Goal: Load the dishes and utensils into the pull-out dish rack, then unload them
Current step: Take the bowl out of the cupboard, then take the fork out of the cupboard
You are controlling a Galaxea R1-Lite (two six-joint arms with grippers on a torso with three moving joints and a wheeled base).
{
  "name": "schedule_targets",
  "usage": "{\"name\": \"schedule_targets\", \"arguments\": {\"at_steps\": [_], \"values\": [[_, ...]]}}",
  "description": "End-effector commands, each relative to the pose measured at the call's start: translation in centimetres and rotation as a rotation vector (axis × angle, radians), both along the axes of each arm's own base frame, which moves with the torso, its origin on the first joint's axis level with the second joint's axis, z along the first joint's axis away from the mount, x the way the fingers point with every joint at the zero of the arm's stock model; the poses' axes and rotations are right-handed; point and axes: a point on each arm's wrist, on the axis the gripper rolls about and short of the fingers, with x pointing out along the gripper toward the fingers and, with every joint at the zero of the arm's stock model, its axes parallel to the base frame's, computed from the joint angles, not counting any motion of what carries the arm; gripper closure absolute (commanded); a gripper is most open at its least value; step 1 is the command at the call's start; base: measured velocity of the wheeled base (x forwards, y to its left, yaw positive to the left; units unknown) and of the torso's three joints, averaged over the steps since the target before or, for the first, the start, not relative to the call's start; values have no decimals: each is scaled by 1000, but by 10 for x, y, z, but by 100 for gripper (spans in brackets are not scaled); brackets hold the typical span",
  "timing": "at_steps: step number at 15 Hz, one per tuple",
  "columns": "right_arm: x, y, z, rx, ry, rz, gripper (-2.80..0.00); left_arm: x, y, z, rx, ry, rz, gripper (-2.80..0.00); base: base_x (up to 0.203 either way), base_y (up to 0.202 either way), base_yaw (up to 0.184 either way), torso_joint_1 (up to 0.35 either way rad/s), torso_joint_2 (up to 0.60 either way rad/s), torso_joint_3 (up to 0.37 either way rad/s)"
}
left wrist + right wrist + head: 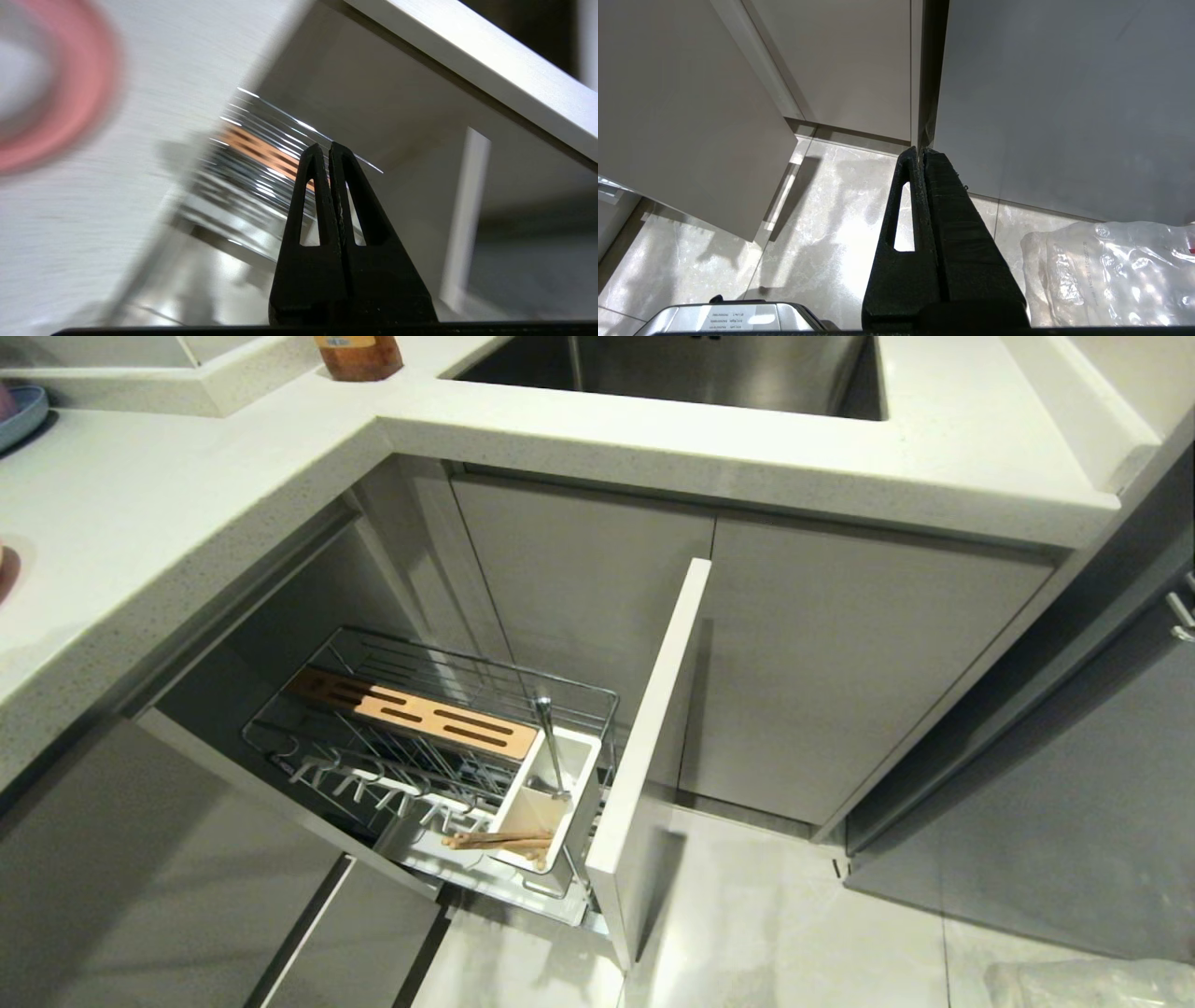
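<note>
Beside the worktop (70, 233), the left hand (328, 154) is closed and empty, near the pink plate (79, 93); the right hand (922, 156) is closed, empty, above the floor (822, 224).

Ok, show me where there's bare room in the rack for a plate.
Free: the white pegs along the rack's near side hold nothing, and the wire bed between them and the wooden block is bare. Crowded: the utensil box by the front panel, with the spoon standing in it and the chopsticks lying across its end.

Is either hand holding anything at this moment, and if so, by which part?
Nothing is held. The left hand and the right hand are both shut on nothing.
</note>
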Motion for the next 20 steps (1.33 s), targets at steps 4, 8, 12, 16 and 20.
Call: {"name": "schedule_targets", "arguments": {"at_steps": [4, 8, 12, 16, 20], "values": [[0, 0, -1, 0, 3, 1, 0, 55, -11, -20, -50, 203, -374, 0, 0, 0, 0, 0, 0, 0], [0, 0, -1, 0, 3, 0, 0, 131, -27, -37, -2, 378, -504, 0, 0, 0, 0, 0, 0, 0], [0, 0, -1, 0, 2, 0, 0, 195, -55, -72, 100, 598, -551, 0, 0, 0, 0, 0, 0, 0], [0, 0, -1, 0, 2, 1, 0, 246, -86, -107, 217, 734, -462, 0, 0, 0, 0, 0, 0, 0], [0, 0, -1, 0, 2, 1, 0, 284, -105, -135, 240, 750, -448, 0, 0, 0, 0, 0, 0, 0]]}}
